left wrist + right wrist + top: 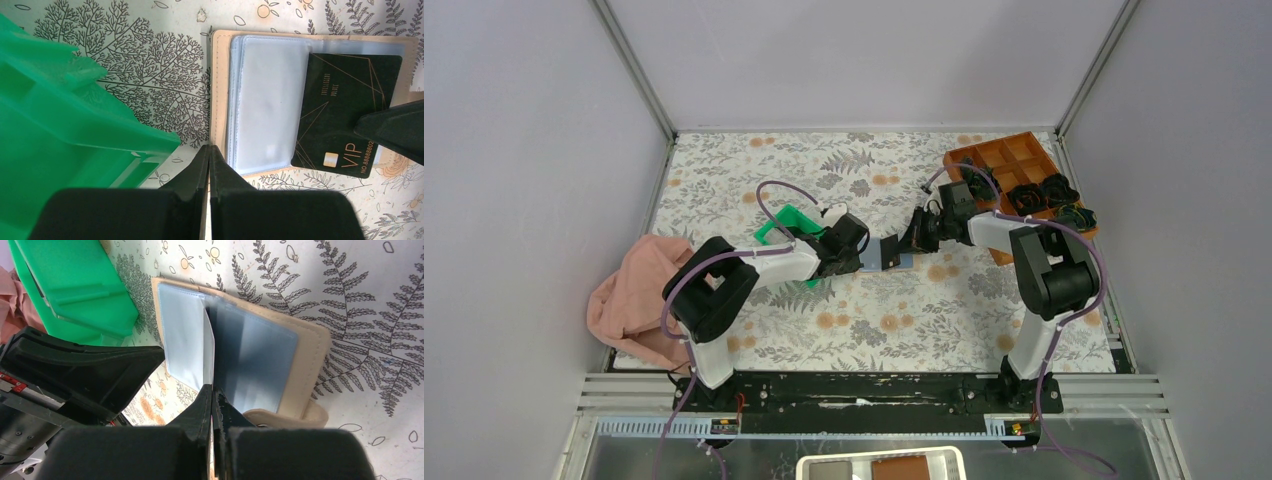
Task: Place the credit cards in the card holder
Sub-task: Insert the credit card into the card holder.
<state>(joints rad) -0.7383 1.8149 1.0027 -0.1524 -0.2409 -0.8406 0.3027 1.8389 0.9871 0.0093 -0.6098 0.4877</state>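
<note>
The card holder (265,100) lies open on the floral mat, tan rim outside, blue-grey sleeves up; it also shows in the top view (886,252) and the right wrist view (310,355). A black credit card (345,110) marked VIP lies slanted over the holder's right half. My right gripper (213,387) is shut on this card, which shows edge-on (209,350) rising from the fingertips; one of its fingers (395,132) shows at the card's edge. My left gripper (209,148) is shut, tips at the holder's near left corner, nothing seen between them.
A green tray (789,225) sits just left of the holder, close to my left gripper (864,258). An orange-brown compartment box (1014,160) with dark rosette lumps (1044,195) stands at the back right. A pink cloth (634,295) lies at the left edge.
</note>
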